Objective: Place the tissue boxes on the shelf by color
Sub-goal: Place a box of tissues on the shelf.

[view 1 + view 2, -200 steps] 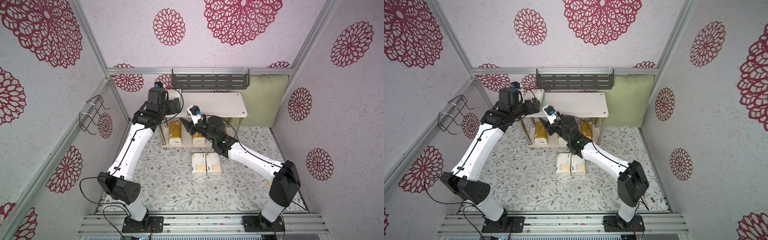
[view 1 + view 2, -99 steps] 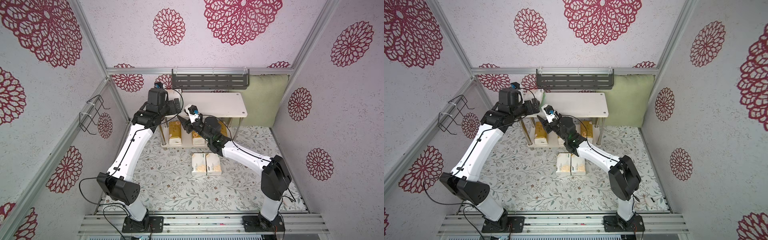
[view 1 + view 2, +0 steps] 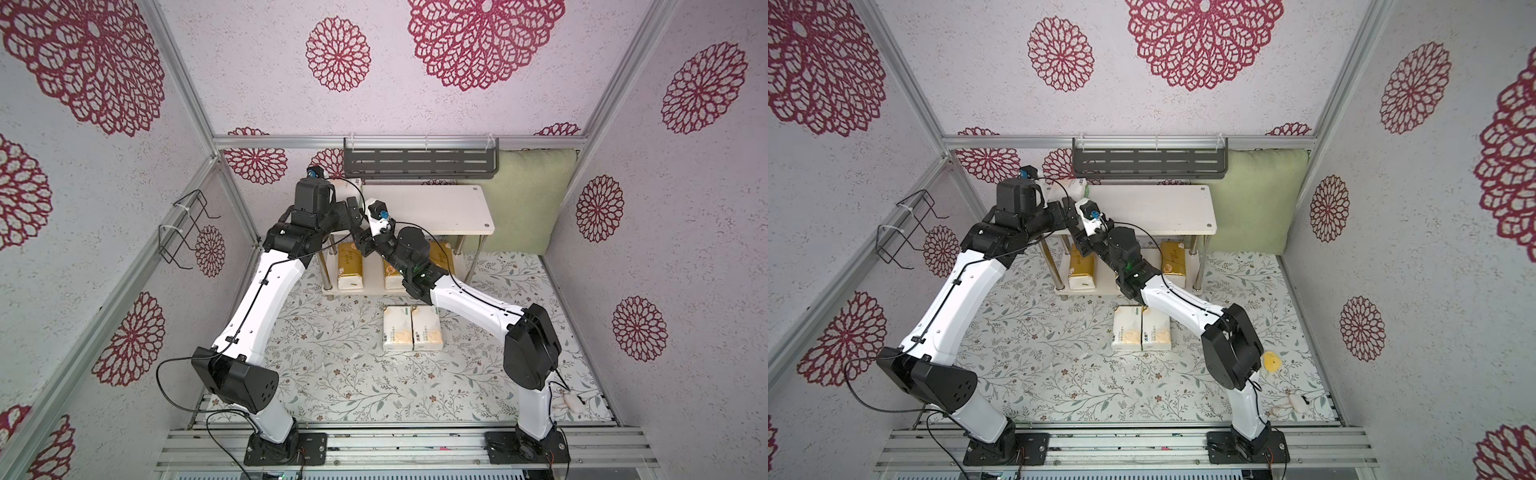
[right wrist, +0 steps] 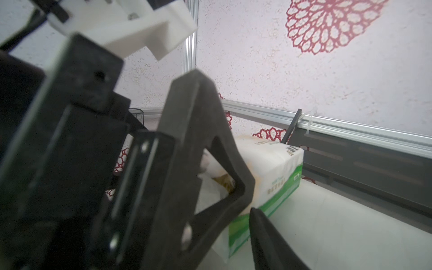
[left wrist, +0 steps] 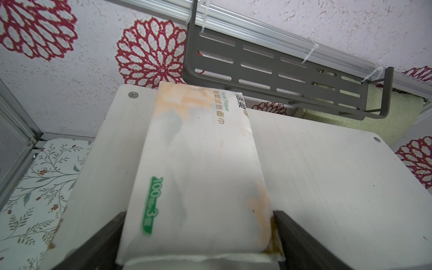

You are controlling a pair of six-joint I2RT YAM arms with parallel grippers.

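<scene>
Left wrist view is showing the small two-tier shelf of white boards and chrome legs [image 5: 327, 175], with a white soft tissue pack with green lettering [image 5: 198, 152] lying at the ten o'clock corner of its top board. The right arm [image 3: 469, 303] has been swinging in beside it over the last second, probably to nudge the pack straight. The left gripper [image 5: 196, 224] is flanking and touching the pack with widely spread fingers, though whether it is squeezing cannot be told. The right gripper [image 3: 360, 243] is keeping its fingers about half open around nothing, their tips mostly hidden. Two more white packs [image 3: 411, 332] are waiting on the mat at the shelf's six o'clock.

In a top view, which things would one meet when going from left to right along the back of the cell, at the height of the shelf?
Black wire holder → left gripper on a white tissue pack → shelf → green cushion.
</scene>
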